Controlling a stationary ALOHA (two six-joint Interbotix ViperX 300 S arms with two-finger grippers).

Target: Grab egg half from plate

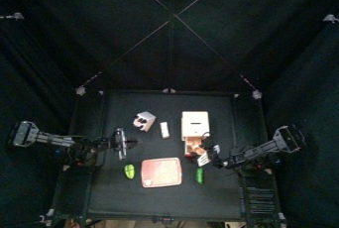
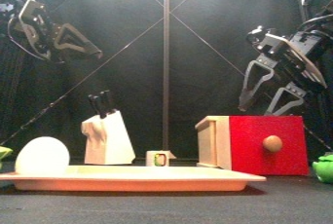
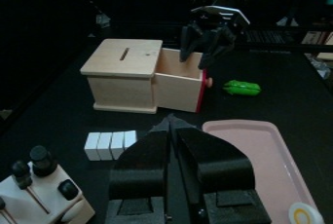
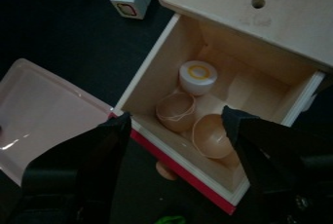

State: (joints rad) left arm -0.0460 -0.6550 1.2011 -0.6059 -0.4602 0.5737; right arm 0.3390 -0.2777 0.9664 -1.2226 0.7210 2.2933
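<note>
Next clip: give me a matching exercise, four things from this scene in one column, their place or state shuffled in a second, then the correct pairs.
Things:
1. plate
2. white egg half
3. red-fronted drawer
4. right gripper

Places or states:
A. pulled out of the cream-tan box, egg pieces inside
B. jaws wide open above the drawer
C. lying in the table's front half
D. resting on one end of the plate

Pairs: 1-C, 2-D, 3-A, 4-B

Salmon-pink plate, paler rim; cream-tan box, red drawer front; white egg half.
</note>
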